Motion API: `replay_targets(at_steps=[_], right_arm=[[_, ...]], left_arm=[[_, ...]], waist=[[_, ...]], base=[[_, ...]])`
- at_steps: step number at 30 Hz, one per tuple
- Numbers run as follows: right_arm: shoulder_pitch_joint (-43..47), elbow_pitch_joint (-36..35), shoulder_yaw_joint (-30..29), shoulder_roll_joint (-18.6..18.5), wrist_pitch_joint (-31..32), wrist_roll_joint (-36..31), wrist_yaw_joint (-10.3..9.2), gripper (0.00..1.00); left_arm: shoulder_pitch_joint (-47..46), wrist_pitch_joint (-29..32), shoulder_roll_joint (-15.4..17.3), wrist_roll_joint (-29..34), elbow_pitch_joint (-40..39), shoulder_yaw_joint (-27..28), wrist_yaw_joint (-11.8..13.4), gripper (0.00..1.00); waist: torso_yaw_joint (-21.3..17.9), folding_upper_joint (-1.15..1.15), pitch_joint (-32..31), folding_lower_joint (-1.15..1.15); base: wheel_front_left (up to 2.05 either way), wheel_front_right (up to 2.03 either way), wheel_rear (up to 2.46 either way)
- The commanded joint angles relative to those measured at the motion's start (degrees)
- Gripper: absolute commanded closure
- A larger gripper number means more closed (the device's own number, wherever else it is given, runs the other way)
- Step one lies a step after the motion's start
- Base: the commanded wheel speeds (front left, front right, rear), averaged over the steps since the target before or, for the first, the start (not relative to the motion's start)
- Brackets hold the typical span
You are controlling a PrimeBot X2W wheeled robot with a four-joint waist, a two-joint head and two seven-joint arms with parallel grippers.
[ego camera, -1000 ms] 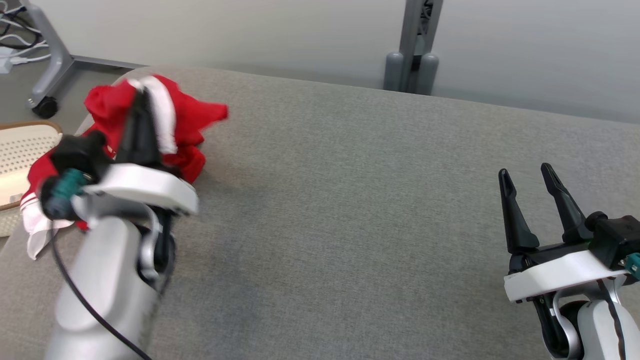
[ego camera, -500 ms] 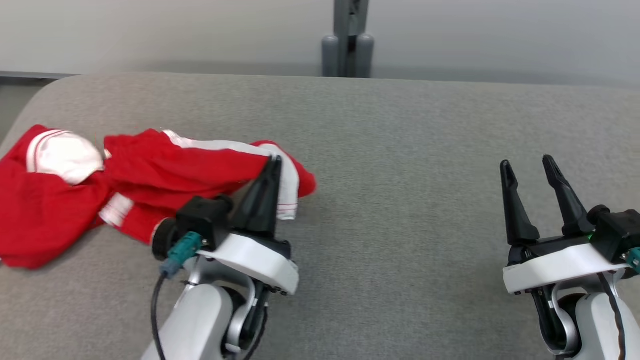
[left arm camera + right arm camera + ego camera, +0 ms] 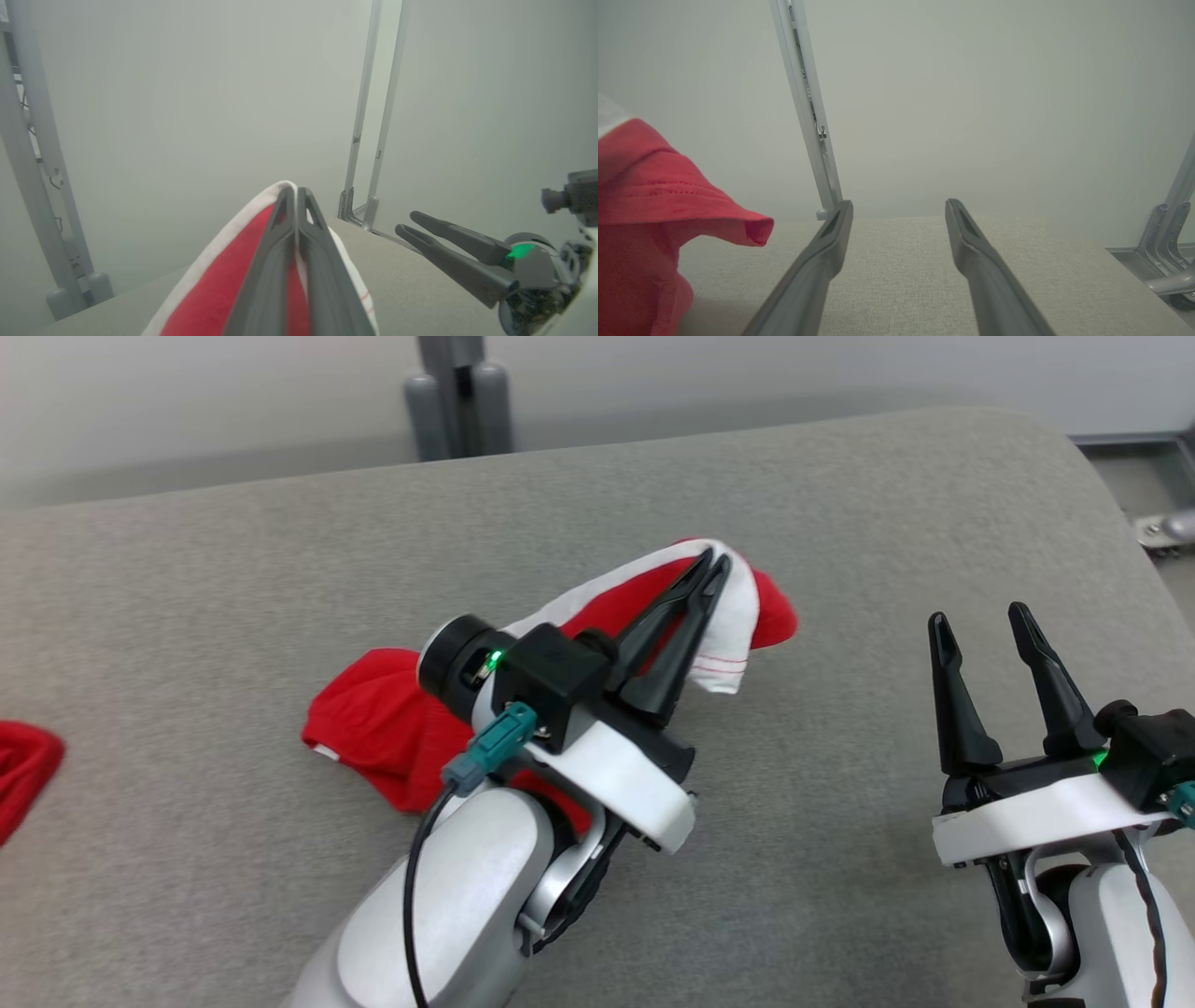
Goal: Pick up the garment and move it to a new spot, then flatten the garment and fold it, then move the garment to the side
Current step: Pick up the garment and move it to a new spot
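The garment point(image 3: 373, 728) is clamped at its white edge in the closed left gripper point(image 3: 717, 560), at one o'clock from the centre of the table point(image 3: 887, 504), probably for dragging to a new spot, while the right gripper point(image 3: 976, 621) is held apart and empty at four o'clock.
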Motion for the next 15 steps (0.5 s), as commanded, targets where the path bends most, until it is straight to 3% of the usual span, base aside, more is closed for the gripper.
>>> replay_targets(at_steps=[1, 7, 10, 12, 13, 15], right_arm=[[-0.6, 0.2, -0.1, 0.0, -0.5, 0.3, 0.13, 0.00], [-1.1, 0.9, 0.2, 0.1, -1.4, 1.4, 0.13, 0.00], [-1.2, 1.6, 0.0, 0.1, -2.2, 1.7, 0.13, 0.00], [-1.5, 2.1, -0.2, 0.2, -2.4, 1.8, 0.13, 0.00], [-1.7, 2.4, -0.3, 0.1, -2.6, 1.9, 0.13, 0.00], [-2.0, 2.9, -0.4, 0.1, -2.8, 2.0, 0.13, 0.00]], left_arm=[[-1.1, 0.2, 0.3, -0.5, 0.2, -0.5, 0.1, 1.00], [-4.3, 0.7, 0.3, -3.8, 5.4, -3.7, 1.9, 1.00], [-5.3, 0.7, 0.3, -5.7, 11.4, -5.5, 1.4, 1.00], [-5.5, 0.1, 0.2, -7.3, 13.6, -6.5, 0.9, 0.53], [-5.7, -0.2, 0.2, -7.8, 14.7, -7.0, 0.8, 0.00], [-6.1, -1.1, 0.2, -8.8, 15.9, -8.3, 0.7, 0.00]], waist=[[-2.9, 0.00, 1.8, 0.00], [-6.1, 0.00, 5.0, 0.00], [-6.2, 0.00, 6.7, 0.00], [-5.7, 0.00, 7.1, 0.00], [-5.4, 0.00, 7.2, 0.00], [-4.6, 0.00, 7.3, 0.00]], base=[[0.00, 0.00, 0.00], [0.00, 0.00, 0.00], [0.00, 0.00, 0.00], [0.00, 0.00, 0.00], [0.00, 0.00, 0.00], [0.00, 0.00, 0.00]])
